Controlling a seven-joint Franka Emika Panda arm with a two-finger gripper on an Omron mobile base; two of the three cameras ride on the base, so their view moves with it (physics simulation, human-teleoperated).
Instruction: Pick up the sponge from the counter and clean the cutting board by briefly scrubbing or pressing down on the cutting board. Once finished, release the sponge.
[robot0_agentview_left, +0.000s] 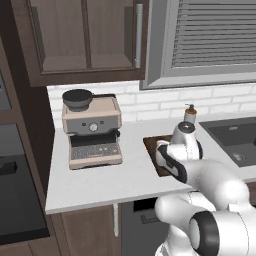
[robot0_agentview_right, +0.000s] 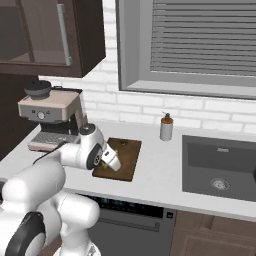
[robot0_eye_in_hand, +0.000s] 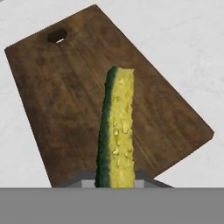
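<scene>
Yellow and bumpy, the sponge (robot0_eye_in_hand: 117, 131) stands on its edge between the two fingers of the gripper (robot0_eye_in_hand: 114, 180), with its dark green scrub side on the left in the hand view. The fingers are pinching the sponge near its bottom end, and the sponge sticks out in front of them, over the cutting board (robot0_eye_in_hand: 65, 96). That board is dark brown wood with lines in it and a small hole (robot0_eye_in_hand: 57, 35) near one end. It lies flat on the white counter (robot0_agentview_right: 155, 165). From the right side, the white arm bends down over the near part of the board, and a bit of yellow shows at the gripper (robot0_agentview_right: 111, 161). I cannot tell if the sponge is touching the wood or just above it. A coffee machine (robot0_agentview_left: 92, 131) sits on the counter to the left of the board, well apart from it. A soap bottle (robot0_agentview_right: 166, 127) stands behind the board, by the wall. A dark sink (robot0_agentview_right: 220, 167) is set into the counter on the right.
</scene>
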